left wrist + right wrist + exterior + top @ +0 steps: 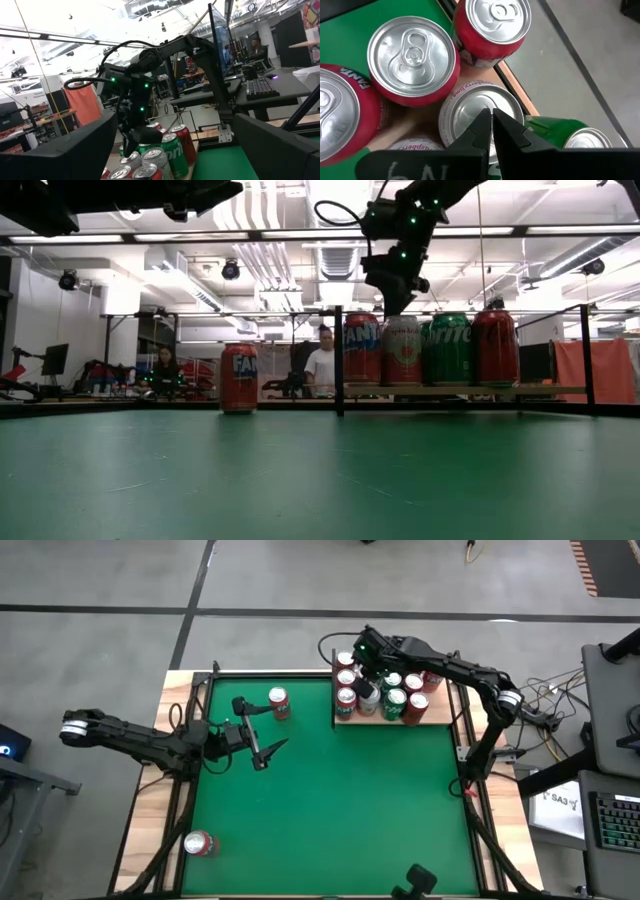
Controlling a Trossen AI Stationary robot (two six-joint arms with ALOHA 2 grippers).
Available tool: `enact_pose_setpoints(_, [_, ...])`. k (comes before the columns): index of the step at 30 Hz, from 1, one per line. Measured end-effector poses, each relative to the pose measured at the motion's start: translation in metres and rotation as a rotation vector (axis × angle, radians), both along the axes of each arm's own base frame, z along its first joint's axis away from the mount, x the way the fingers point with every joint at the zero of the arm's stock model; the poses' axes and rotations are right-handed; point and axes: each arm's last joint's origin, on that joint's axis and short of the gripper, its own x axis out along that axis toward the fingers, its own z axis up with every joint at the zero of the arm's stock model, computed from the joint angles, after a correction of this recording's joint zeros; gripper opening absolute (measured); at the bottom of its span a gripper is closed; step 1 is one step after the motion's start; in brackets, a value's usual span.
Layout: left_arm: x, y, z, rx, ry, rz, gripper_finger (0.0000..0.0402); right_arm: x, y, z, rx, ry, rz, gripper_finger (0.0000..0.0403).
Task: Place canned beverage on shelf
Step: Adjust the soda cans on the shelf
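Nearest you on the green felt tabletop (pixel 330 810), a red drink can (pixel 199 844) stands upright at the front left corner, well apart from everything else. Your left gripper (pixel 262 750) hangs over the left half of the felt with its 2 fingers spread wide and nothing between them. Just beyond it stands a second red can with blue lettering (pixel 278 703), upright on the felt and outside the shelf.

The shelf (pixel 438 712), a pale wooden board edged by thin black rods, sits at the far right corner of the table. You see red and green cans packed upright on it; the exact count is hard to tell because the arm covers some.

Your right gripper (pixel 491 131) is over that cluster, fingers pressed together and holding nothing, its tips directly above the silver lid of a pale can (pixel 470 111) beside 2 red cans.
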Motion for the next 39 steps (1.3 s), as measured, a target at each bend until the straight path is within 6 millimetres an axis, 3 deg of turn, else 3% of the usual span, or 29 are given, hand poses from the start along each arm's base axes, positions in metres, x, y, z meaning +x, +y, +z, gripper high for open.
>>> enact_pose_setpoints(13, [0.0,0.0,0.0,-0.002,-0.001,0.0,0.0382,0.005,-0.005,-0.009,-0.01,0.022,-0.022,0.0009])
enact_pose_setpoints(24, [0.0,0.0,0.0,-0.004,-0.002,0.0,0.0382,0.003,-0.003,-0.002,-0.029,0.023,-0.028,0.0009])
enact_pose_setpoints(29, [0.0,0.0,0.0,-0.004,-0.003,0.0,0.0382,-0.002,0.006,0.013,-0.027,-0.019,-0.054,0.0009])
enact_pose_setpoints(39, [0.0,0.0,0.0,-0.004,-0.002,0.0,0.0382,-0.012,0.046,0.024,0.199,-0.007,0.026,0.0009])
